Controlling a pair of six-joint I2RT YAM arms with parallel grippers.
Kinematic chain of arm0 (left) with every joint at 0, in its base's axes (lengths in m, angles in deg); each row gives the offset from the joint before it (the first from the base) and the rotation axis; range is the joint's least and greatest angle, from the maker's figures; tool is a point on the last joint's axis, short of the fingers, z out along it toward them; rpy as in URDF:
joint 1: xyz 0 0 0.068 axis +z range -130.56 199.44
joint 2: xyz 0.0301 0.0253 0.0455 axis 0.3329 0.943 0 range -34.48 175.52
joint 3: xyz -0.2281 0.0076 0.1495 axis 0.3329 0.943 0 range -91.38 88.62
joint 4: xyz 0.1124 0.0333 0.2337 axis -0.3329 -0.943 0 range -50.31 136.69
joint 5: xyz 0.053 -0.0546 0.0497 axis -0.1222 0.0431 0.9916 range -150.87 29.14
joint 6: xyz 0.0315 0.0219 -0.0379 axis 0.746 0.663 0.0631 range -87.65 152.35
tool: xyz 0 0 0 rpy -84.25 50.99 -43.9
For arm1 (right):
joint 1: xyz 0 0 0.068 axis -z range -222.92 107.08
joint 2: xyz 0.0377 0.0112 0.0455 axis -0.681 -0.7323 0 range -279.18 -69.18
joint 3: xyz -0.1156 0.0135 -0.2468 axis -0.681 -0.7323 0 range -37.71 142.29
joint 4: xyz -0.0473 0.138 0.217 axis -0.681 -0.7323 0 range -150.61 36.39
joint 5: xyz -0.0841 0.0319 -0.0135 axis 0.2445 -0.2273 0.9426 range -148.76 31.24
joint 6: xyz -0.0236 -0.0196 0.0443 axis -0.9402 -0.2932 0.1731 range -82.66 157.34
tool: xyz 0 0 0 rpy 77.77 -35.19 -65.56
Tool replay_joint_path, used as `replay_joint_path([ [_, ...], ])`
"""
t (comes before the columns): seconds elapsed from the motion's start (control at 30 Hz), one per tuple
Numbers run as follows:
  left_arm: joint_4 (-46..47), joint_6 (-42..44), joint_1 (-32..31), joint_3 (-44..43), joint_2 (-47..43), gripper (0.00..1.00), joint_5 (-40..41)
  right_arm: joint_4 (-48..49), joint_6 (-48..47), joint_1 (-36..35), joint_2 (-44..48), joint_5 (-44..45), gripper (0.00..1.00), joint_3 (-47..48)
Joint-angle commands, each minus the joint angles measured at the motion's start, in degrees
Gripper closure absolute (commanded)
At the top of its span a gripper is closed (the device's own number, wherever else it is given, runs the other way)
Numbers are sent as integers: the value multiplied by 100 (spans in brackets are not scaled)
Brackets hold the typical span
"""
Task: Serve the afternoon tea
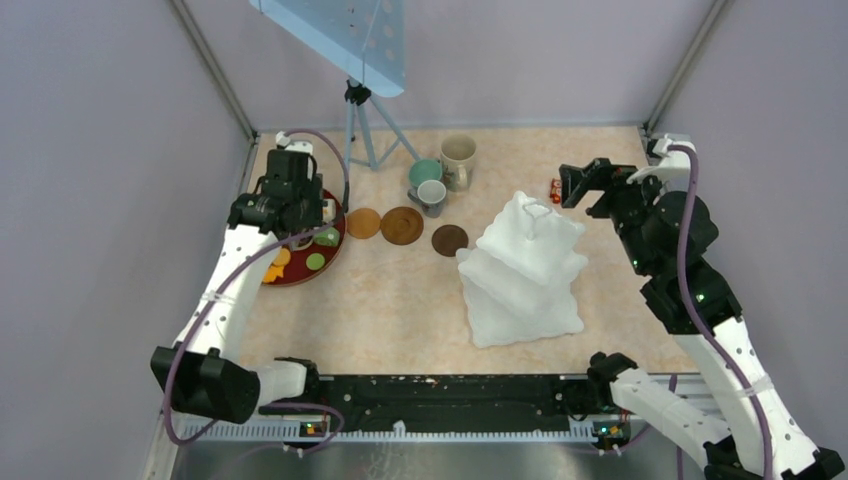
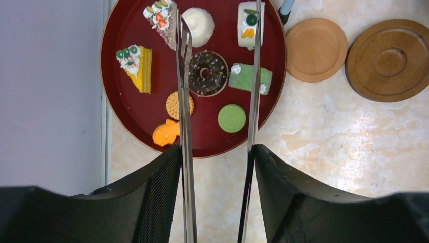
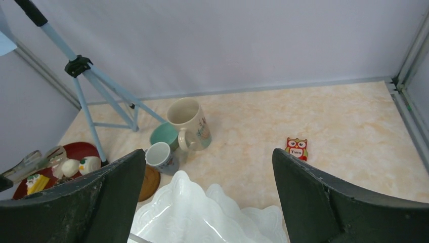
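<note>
Overhead view of a marble-patterned table [image 1: 400, 300] with two robot arms. The left gripper [image 2: 217, 152] hangs above a round dark-red tray [image 2: 131, 126] at the table's left edge. Its jaws are closing on long metal tongs [image 2: 184, 126], one blade against each finger. The blades stand apart and reach out over the tray, with a chocolate doughnut [image 2: 206, 73] between them (whether they touch it cannot be told). Around it on the tray lie a yellow cake wedge [image 2: 135, 66], a green roll [image 2: 249, 78], a green round cookie [image 2: 231, 118], an orange cookie [image 2: 166, 132] and a white dome cake [image 2: 198, 25]. Just right of the tray lie a light brown coaster [image 2: 316, 49] and a darker coaster [image 2: 389, 59]. A third coaster [image 1: 449, 240] lies beside the white three-tier stand [image 1: 525, 265], right of centre. Behind the coasters cluster a tall beige mug [image 1: 459, 158], a teal mug [image 1: 424, 172] and a small grey mug [image 1: 432, 195]. The right gripper [image 3: 208, 154] hovers over the stand's far side, jaws spread wide
</note>
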Motion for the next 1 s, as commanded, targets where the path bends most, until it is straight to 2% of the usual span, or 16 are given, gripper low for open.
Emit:
replay_joint_path([
  [0.0, 554, 132, 66, -4, 165, 40, -272, 307, -15, 43, -87, -352, 7, 57],
  [0.37, 905, 212, 66, 51, 909, 42, -197, 439, -190, 42, 122, -319, 7, -111],
  [0.97, 1208, 228, 70, 243, 1420, 46, -267, 580, -285, 44, 226, -380, 7, -340],
])
